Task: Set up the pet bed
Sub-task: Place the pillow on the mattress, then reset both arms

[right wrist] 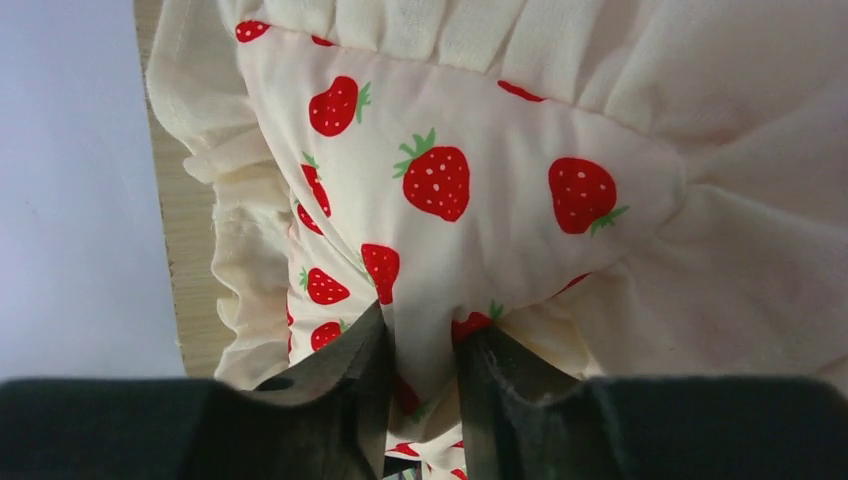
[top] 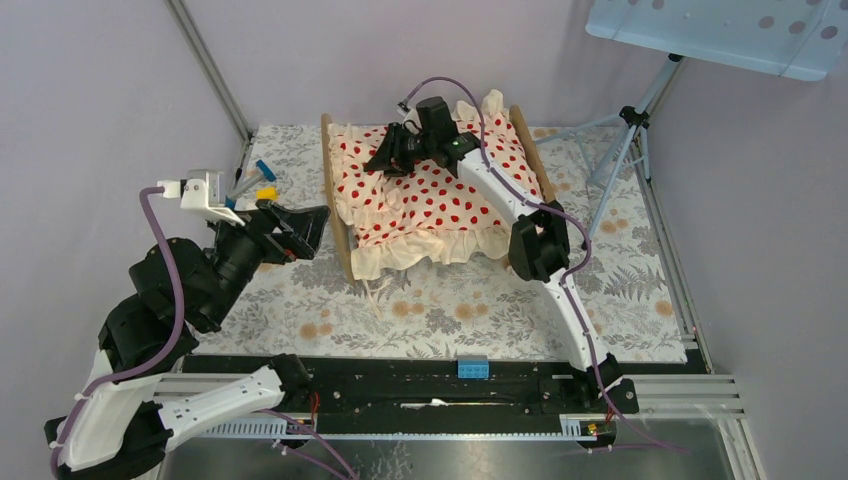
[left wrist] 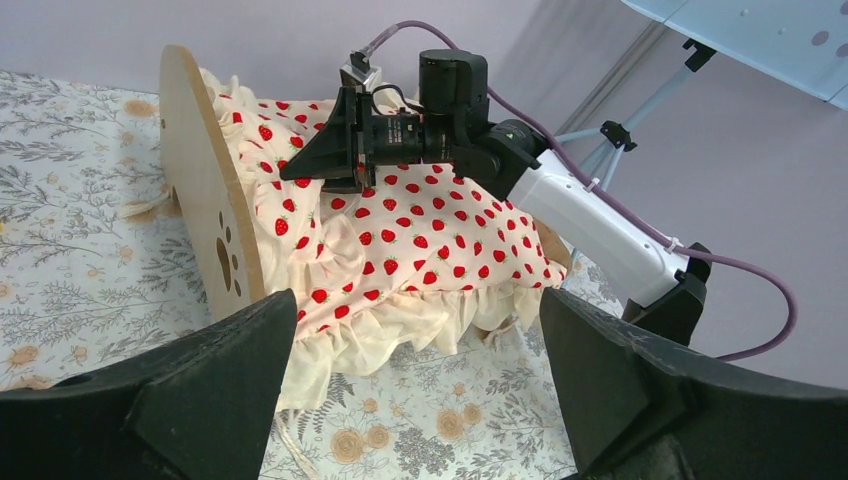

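The pet bed stands at the back middle of the mat; its light-wood end board point(top: 340, 232) point(left wrist: 205, 190) point(right wrist: 185, 250) shows, and the mattress is hidden under a cream strawberry-print ruffled blanket point(top: 430, 215) point(left wrist: 400, 250). My right gripper point(top: 385, 160) point(left wrist: 300, 165) point(right wrist: 425, 340) is low over the bed's left end, next to the board. Its jaws stand narrow, with a fold of what looks like the small ruffled pillow point(right wrist: 450, 200) pinched between them. My left gripper point(top: 305, 228) point(left wrist: 415, 320) hovers wide open just left of the bed, holding nothing.
A blue block point(top: 473, 367) sits on the front rail. Small blue and yellow items point(top: 262, 182) lie at the mat's left edge. A tripod point(top: 625, 140) with a light panel point(top: 720, 30) stands at the back right. A cord point(top: 372, 295) trails from the bed.
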Tool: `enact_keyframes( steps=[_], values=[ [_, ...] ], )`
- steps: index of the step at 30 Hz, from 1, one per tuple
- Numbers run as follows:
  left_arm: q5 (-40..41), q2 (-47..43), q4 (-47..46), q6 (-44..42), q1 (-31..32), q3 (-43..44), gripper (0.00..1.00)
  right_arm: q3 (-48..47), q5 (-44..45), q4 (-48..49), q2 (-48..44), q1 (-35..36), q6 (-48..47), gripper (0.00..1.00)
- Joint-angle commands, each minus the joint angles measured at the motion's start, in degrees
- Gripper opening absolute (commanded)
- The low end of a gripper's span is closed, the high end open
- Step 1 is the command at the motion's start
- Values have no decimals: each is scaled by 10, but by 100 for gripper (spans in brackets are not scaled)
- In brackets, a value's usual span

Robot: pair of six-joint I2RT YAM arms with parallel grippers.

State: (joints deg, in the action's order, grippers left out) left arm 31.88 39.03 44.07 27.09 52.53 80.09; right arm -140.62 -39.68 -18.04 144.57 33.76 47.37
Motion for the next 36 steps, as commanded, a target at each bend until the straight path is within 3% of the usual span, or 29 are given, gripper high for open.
enact_keyframes(
  steps=[1, 9, 18, 29, 36],
  values=[
    [-7, -3, -23, 6, 0, 1, 99, -36, 16, -19, -4, 9, -22, 38],
    [-8, -21, -28, 22, 0, -12, 99, -34, 71, -43, -77, 9, -74, 70],
    [39, -11, 10, 33, 0, -14, 99, 14, 205, -122, -187, 9, -204, 84],
    [99, 12, 71, 103, -1, -16, 99, 273, 340, -116, -438, 7, -265, 91],
    [111, -12, 112, 172, 0, -74, 99, 613, 404, -40, -733, 8, -270, 98]
  ],
)
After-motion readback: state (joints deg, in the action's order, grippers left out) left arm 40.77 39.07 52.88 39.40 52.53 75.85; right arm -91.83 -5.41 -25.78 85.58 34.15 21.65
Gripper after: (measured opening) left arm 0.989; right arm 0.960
